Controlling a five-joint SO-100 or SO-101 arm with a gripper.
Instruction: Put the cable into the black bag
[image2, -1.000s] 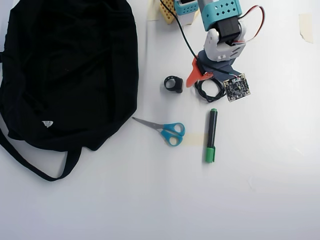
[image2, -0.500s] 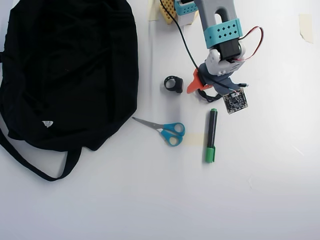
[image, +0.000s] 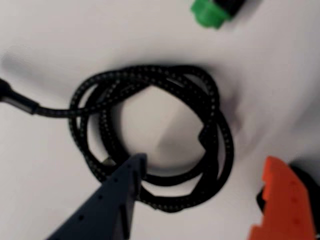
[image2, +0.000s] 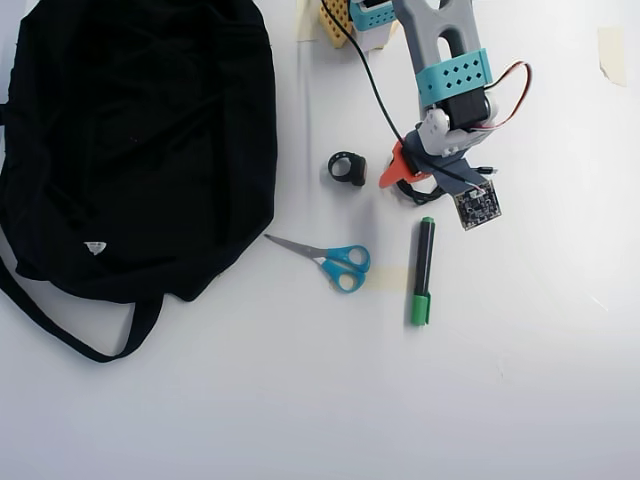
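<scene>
The cable (image: 214, 102) is black, braided and coiled in a loop on the white table, with a plug end trailing to the left. My gripper (image: 204, 162) is open just above it: the dark blue finger (image: 120, 195) is over the coil's lower left and the orange finger (image: 285, 200) stands outside the coil to the right. In the overhead view the gripper (image2: 428, 180) covers most of the cable (image2: 418, 200). The black bag (image2: 140, 150) lies flat at the far left, well apart from the gripper.
A green-capped marker (image2: 423, 270) lies just below the gripper, and its cap shows in the wrist view (image: 210, 12). Blue-handled scissors (image2: 335, 262) and a small black ring-shaped object (image2: 347, 168) lie between the gripper and the bag. The arm's base is at the top.
</scene>
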